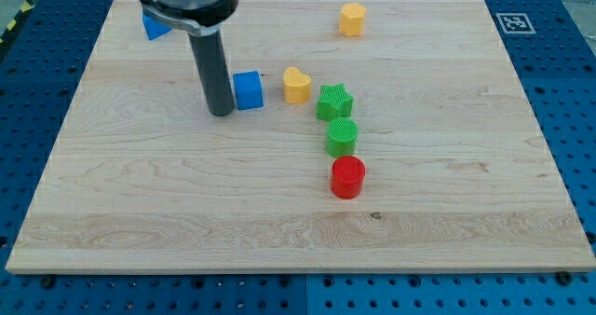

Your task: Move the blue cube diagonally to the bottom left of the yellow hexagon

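Note:
The blue cube (248, 89) sits on the wooden board left of centre, in the upper half. My tip (221, 113) rests on the board right beside the cube's left side, touching or nearly touching it. The yellow hexagon (352, 20) stands near the view's top, right of centre, well up and to the right of the cube. The dark rod rises from the tip to the arm's housing at the view's top.
A yellow heart (297, 85) lies just right of the cube. A green star (334, 102), a green cylinder (342, 137) and a red cylinder (348, 177) run downward from it. A blue triangle block (155, 25) is partly hidden behind the arm, top left.

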Controlling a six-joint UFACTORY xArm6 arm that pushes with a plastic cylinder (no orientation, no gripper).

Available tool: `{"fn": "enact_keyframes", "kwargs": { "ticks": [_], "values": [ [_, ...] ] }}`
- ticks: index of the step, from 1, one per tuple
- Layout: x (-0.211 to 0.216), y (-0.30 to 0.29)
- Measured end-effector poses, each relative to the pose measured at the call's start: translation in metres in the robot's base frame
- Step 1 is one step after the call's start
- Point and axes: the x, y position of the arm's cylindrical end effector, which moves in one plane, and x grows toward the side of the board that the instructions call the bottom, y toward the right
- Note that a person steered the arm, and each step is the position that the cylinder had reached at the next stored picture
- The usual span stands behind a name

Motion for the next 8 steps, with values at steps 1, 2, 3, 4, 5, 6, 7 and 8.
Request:
{"fn": "enact_keyframes", "kwargs": {
  "ticks": [1, 2, 3, 4, 5, 6, 7, 8],
  "values": [
    [0.0, 0.016],
    [-0.022, 0.017],
    [-0.047, 0.018],
    [-0.077, 0.02],
    [-0.099, 0.034],
    [-0.087, 0.038],
    [-0.06, 0.067],
    [-0.063, 0.111]
  ]
}}
